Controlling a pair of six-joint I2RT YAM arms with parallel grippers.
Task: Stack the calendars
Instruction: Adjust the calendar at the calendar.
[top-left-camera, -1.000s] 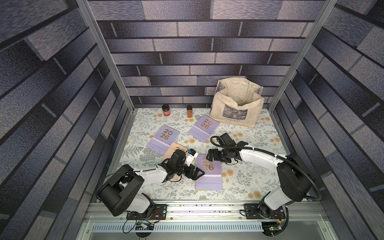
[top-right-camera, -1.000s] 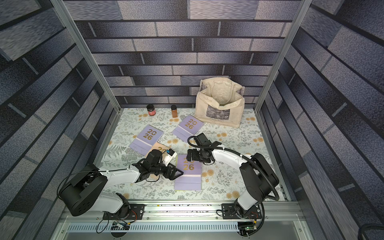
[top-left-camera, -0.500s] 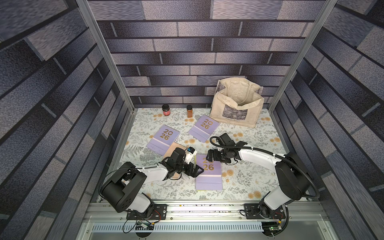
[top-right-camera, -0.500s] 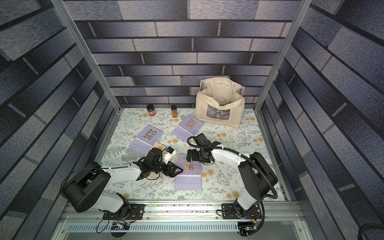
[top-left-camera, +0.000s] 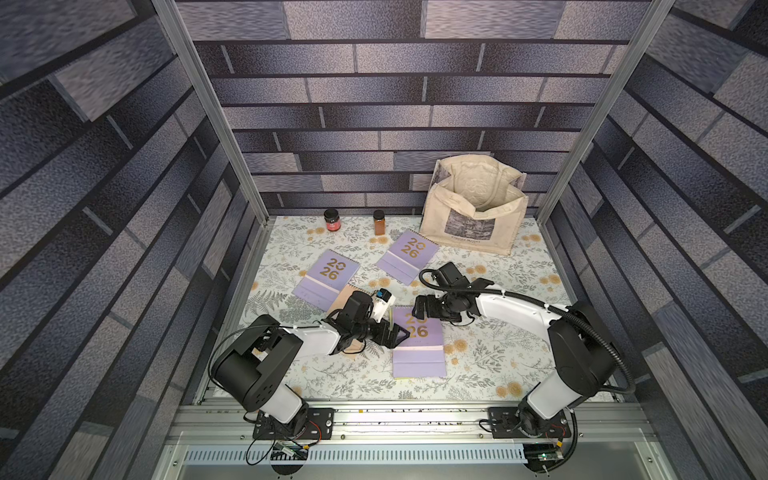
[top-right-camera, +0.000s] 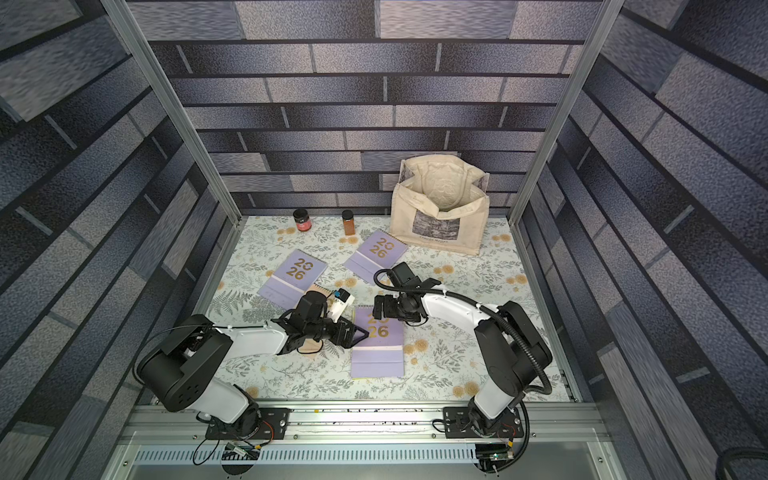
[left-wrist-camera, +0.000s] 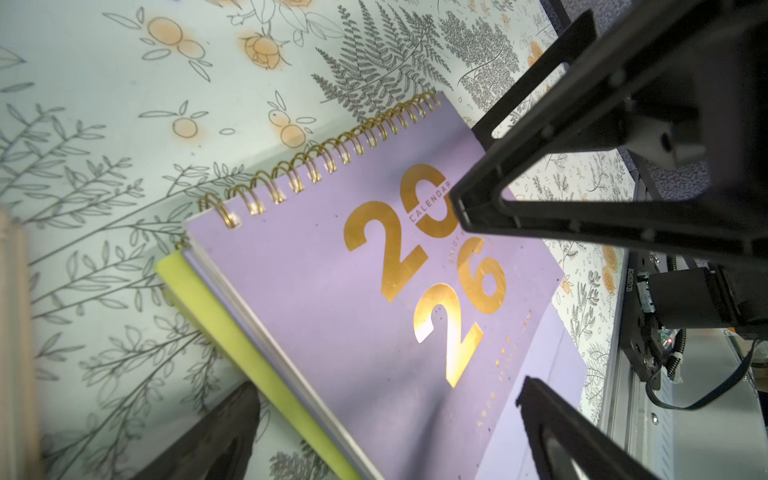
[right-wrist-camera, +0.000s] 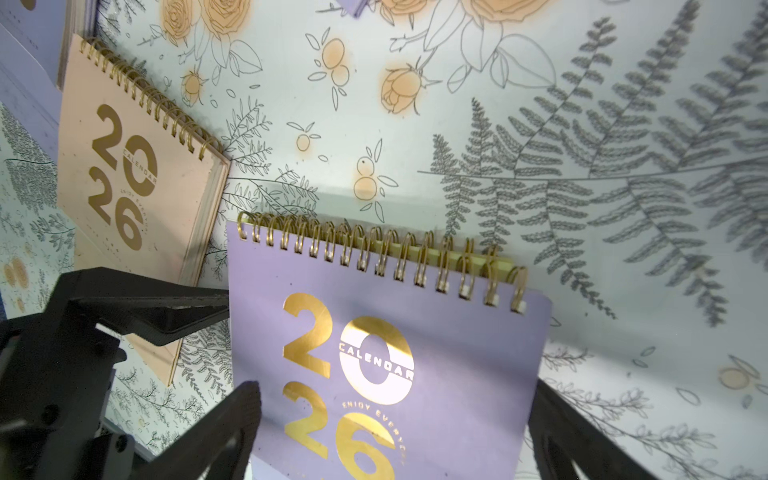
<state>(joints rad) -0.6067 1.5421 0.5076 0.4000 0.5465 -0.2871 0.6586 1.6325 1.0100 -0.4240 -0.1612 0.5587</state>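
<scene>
A lilac calendar (top-left-camera: 419, 349) with gold "2026" lies at the front middle of the mat, on top of a yellow-green calendar (left-wrist-camera: 232, 332) whose edge sticks out. My left gripper (top-left-camera: 392, 332) is open and low over the top calendar's left edge, which runs between its fingers (left-wrist-camera: 216, 436). My right gripper (top-left-camera: 424, 309) is open over the spiral end, its fingers (right-wrist-camera: 224, 432) straddling the cover. A peach calendar (right-wrist-camera: 133, 187) lies flat under my left arm. Two more lilac calendars (top-left-camera: 326, 278) (top-left-camera: 407, 255) lie flat farther back.
A cream tote bag (top-left-camera: 473, 216) stands open at the back right. A red-labelled jar (top-left-camera: 332, 220) and a brown spice jar (top-left-camera: 379, 222) stand by the back wall. Dark walls close in three sides, and a metal rail (top-left-camera: 395, 415) runs along the front.
My left arm has reached out a little, its gripper shifting slightly away from the front edge. The right arm and the calendars have not visibly moved.
</scene>
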